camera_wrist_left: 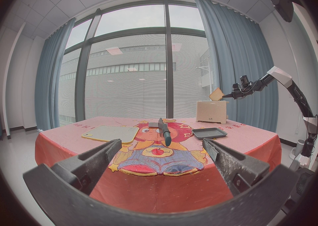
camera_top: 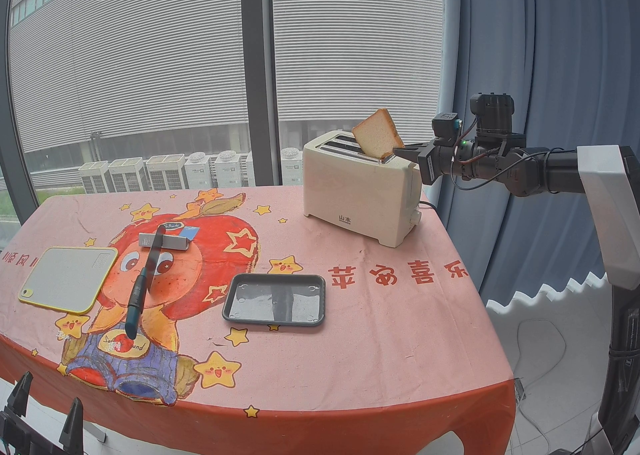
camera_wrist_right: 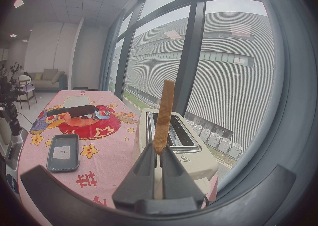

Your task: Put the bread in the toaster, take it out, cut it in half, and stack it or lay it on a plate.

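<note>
A slice of bread [camera_top: 377,133] [camera_wrist_right: 164,114] [camera_wrist_left: 217,94] hangs tilted just above the slots of the cream toaster [camera_top: 360,189] [camera_wrist_right: 185,157] [camera_wrist_left: 211,111] at the table's far right. My right gripper [camera_top: 398,154] [camera_wrist_right: 159,152] is shut on the slice's lower corner. A dark knife [camera_top: 141,283] [camera_wrist_left: 164,131] [camera_wrist_right: 71,111] lies on the cloth, its blade on a small grey rest. A pale cutting board [camera_top: 69,278] [camera_wrist_left: 111,133] lies at the left, a dark rectangular plate [camera_top: 275,299] [camera_wrist_left: 209,133] [camera_wrist_right: 63,152] in the middle. My left gripper [camera_wrist_left: 159,152] hangs open, low before the table's front edge.
The table carries a pink cartoon cloth [camera_top: 373,336]. Windows stand close behind the toaster and blue curtains [camera_top: 533,43] hang to its right. The table's right edge drops off beside the toaster.
</note>
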Controlling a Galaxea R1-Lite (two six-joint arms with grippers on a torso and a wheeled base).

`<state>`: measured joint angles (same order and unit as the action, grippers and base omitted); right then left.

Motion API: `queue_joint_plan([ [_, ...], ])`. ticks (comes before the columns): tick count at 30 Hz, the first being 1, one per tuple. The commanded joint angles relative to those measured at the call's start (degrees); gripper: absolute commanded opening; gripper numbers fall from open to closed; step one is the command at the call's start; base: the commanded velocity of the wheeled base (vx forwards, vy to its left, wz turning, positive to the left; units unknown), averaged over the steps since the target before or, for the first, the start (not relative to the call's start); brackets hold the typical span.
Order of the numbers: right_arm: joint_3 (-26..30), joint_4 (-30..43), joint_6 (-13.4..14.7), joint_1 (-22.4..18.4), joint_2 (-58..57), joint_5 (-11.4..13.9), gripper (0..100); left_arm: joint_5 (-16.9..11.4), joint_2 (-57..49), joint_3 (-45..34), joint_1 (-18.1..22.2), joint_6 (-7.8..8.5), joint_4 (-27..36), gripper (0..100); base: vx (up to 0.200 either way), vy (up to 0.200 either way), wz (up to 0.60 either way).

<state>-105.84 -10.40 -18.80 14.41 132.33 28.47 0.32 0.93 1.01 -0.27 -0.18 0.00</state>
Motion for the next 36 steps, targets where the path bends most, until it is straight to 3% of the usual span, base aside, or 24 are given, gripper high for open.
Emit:
queue_joint_plan([
  [1,-0.16,-0.06,0.08,0.09,0.21,-0.25,0,0.03,-0.75,-1.01,0.0,0.01,0.0,100,0.0,0.0,0.0],
  [7,-1.39,-0.15,2.1,0.09,0.3,-1.39,0,0.03,-0.75,-1.01,0.0,0.01,0.0,100,0.0,0.0,0.0],
  [36,-3.23,-0.24,2.45,0.18,2.67,-1.92,0,0.03,-0.75,-1.01,0.0,-0.08,0.0,100,0.0,0.0,0.0],
])
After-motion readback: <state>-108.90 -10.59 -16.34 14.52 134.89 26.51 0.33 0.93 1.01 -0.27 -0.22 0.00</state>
